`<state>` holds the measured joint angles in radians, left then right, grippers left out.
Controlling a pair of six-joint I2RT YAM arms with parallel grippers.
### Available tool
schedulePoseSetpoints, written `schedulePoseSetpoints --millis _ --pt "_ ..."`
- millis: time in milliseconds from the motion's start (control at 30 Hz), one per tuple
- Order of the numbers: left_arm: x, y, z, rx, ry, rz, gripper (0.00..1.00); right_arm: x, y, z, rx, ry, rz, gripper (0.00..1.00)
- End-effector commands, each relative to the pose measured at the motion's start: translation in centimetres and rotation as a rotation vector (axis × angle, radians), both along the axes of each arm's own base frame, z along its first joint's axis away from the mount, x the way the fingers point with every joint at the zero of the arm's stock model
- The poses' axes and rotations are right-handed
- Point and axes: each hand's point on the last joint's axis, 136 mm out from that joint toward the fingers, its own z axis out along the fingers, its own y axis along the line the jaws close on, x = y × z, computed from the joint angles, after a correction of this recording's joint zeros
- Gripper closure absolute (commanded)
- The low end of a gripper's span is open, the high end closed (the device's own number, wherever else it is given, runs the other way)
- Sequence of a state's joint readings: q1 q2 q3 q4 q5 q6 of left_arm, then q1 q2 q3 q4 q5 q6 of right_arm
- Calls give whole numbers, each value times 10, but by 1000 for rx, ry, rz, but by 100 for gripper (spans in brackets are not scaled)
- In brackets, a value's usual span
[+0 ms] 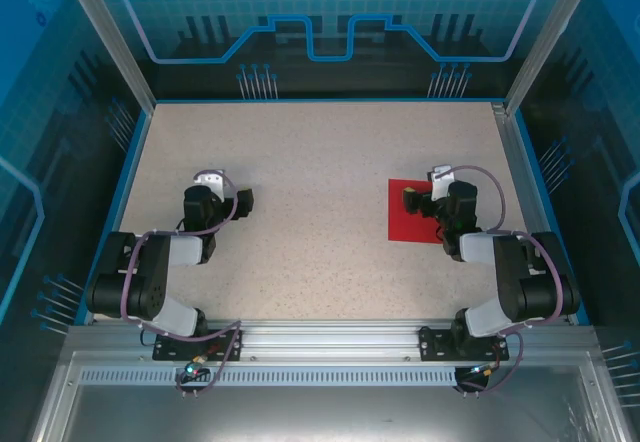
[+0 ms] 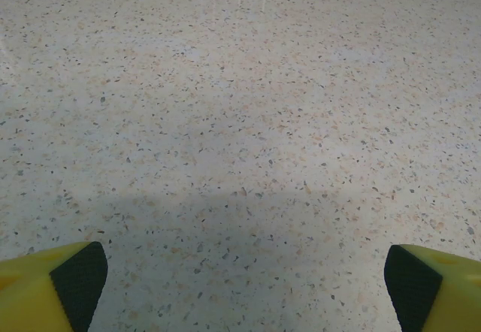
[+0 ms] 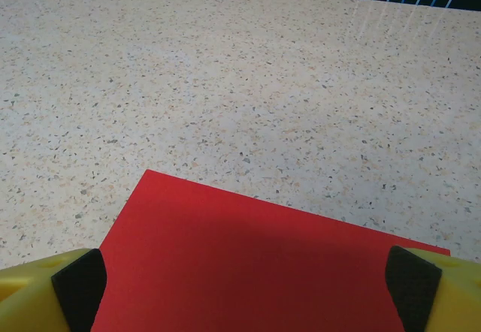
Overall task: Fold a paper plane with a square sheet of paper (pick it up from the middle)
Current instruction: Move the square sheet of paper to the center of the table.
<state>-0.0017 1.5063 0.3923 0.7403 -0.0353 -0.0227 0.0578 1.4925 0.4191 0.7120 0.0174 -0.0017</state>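
Observation:
The square sheet of paper [image 1: 400, 225] is bright red and lies flat on the speckled table at the right, with no crease showing. My right gripper [image 1: 412, 201] hovers over its left part, open. In the right wrist view the sheet [image 3: 248, 249] spreads under the right gripper [image 3: 246, 281], whose yellow fingertips [image 3: 75, 283] stand wide apart with nothing held. My left gripper [image 1: 245, 200] is open over bare table at the left. Its yellow fingertips [image 2: 75, 283] are wide apart in the left wrist view, with nothing between them. The paper plane is out of view.
The speckled tabletop [image 1: 320, 162] is framed by a blue rim and by aluminium posts [image 1: 105, 32] at the back corners. Both arm bases sit on the rail [image 1: 320, 337] at the near edge.

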Motion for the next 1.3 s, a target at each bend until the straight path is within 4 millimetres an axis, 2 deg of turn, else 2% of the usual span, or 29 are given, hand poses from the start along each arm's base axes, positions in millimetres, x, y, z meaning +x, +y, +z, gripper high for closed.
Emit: schedulePoseSetpoints --millis 0,567,633,733,800,867,967,1033,1067,1133,1200,1267 --pt "11 1 15 8 -53 -18 1 8 -2 9 -4 -37 3 1" --pt "10 0 16 8 -61 -20 1 8 -3 10 -13 -39 -5 1" --pt "6 5 20 7 -80 9 1 8 -2 12 -25 -38 -12 1" --pt "-1 17 37 3 -83 90 1 6 -3 23 -52 -23 -35 1" --pt "-8 26 51 -51 -25 154 1 1 -9 29 -23 79 -93 1" --pt "-15 25 65 -88 -11 166 1 -4 -9 39 32 179 -118 1" --pt "-27 30 85 -199 -21 254 1 -16 0 52 205 310 -171 1" --pt "-40 44 86 -304 23 406 1 -28 10 51 284 445 -176 1" --pt "-45 43 87 -332 50 424 1 -31 19 51 323 508 -153 1" --pt "-49 28 92 -372 105 352 1 -39 35 40 392 615 -117 1" --pt "-49 1 97 -440 141 209 1 -47 59 31 472 685 -49 1" --pt "-51 -20 100 -502 167 103 1 -49 74 26 477 710 -40 4"
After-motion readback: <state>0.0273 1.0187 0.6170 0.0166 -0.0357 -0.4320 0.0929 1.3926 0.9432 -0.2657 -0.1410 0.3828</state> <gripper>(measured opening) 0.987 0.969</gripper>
